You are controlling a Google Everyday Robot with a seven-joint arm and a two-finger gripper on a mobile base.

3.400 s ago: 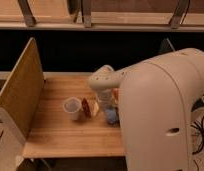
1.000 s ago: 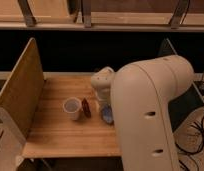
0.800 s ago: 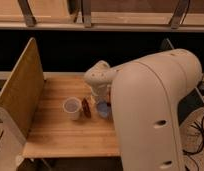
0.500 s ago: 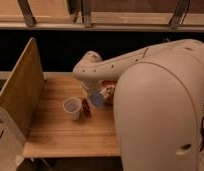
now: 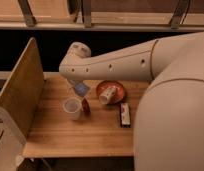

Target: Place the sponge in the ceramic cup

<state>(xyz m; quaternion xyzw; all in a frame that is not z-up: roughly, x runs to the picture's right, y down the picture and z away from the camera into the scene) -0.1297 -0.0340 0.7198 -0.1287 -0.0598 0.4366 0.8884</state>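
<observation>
The white ceramic cup (image 5: 72,108) stands upright on the wooden table (image 5: 80,135), left of centre. The white sponge (image 5: 81,89) hangs above and a little behind the cup's right rim, held by my gripper (image 5: 78,88). The arm stretches in from the right, its wrist above the sponge. The cup's mouth looks empty.
A small dark red object (image 5: 86,106) lies right beside the cup. An orange-red plate (image 5: 120,89) holds a cream cup (image 5: 107,94) on its side. A black-and-white bar (image 5: 125,114) lies at the right. A tall wooden panel (image 5: 20,95) walls the table's left side.
The arm has swung left and stretched out, carrying the sponge from near the plate to above the white cup. The plate and bar, earlier hidden by the arm, now show.
</observation>
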